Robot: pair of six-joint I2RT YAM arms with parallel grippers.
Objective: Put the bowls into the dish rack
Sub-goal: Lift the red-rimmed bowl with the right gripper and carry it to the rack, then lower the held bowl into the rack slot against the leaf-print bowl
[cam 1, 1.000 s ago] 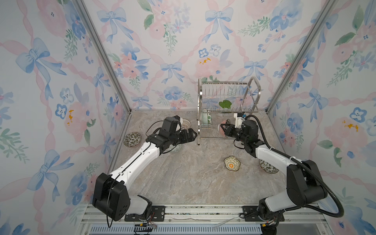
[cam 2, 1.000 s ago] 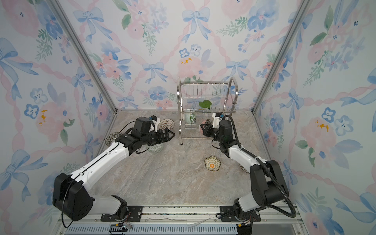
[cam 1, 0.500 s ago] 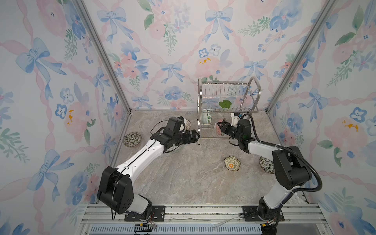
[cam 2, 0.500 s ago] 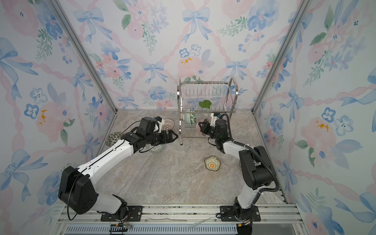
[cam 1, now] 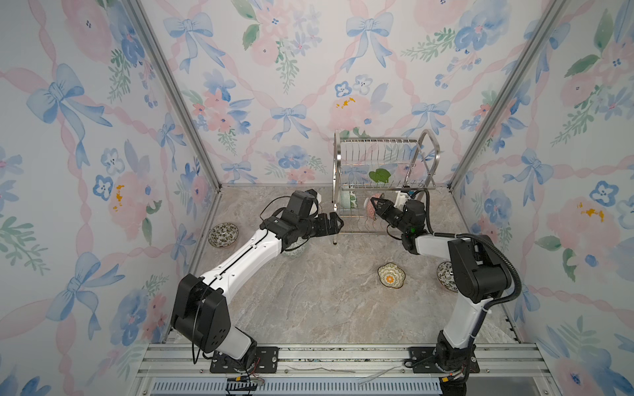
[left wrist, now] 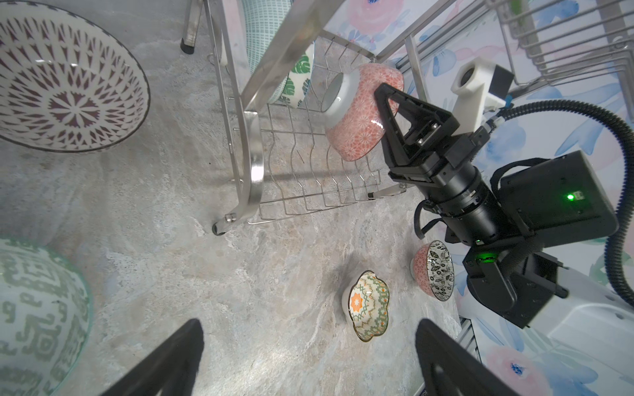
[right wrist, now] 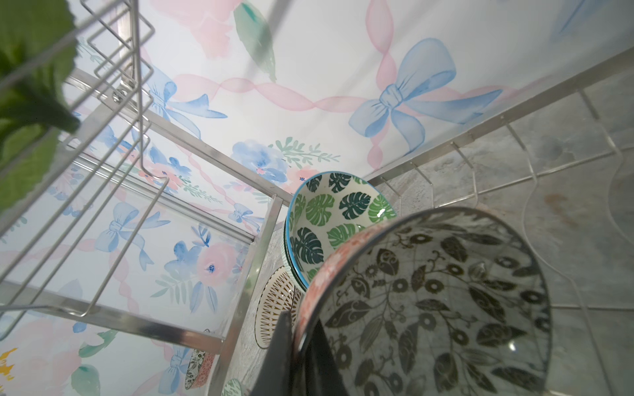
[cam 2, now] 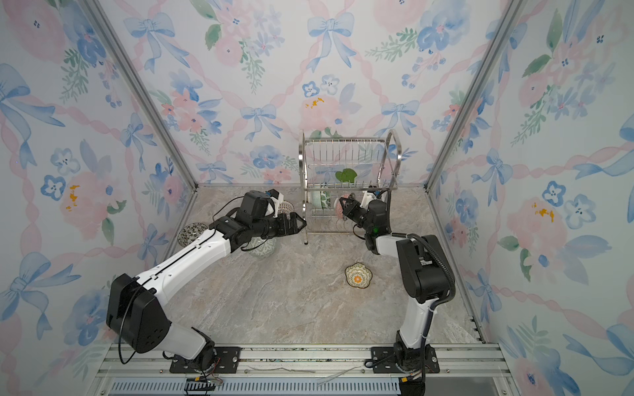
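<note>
Coral bowl (left wrist: 356, 120) on edge, rim pinched in your R gripper (left wrist: 386, 103); rack (left wrist: 308, 185) slots directly below, leaf bowl (right wrist: 329, 219) just beside. L gripper (cam 1: 334, 223) spread wide, empty.

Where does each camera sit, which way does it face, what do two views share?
Top views: high over the front rail, looking down toward the dish rack at the back; the left arm and right arm show whole.
Left wrist: on the left arm, facing the rack's lower tier; its open left end effector and the right end effector show.
Right wrist: on the right arm, facing into that tier; its fingers pinch the coral bowl.
Shared: both wrist views show the coral bowl and leaf bowl.
</note>
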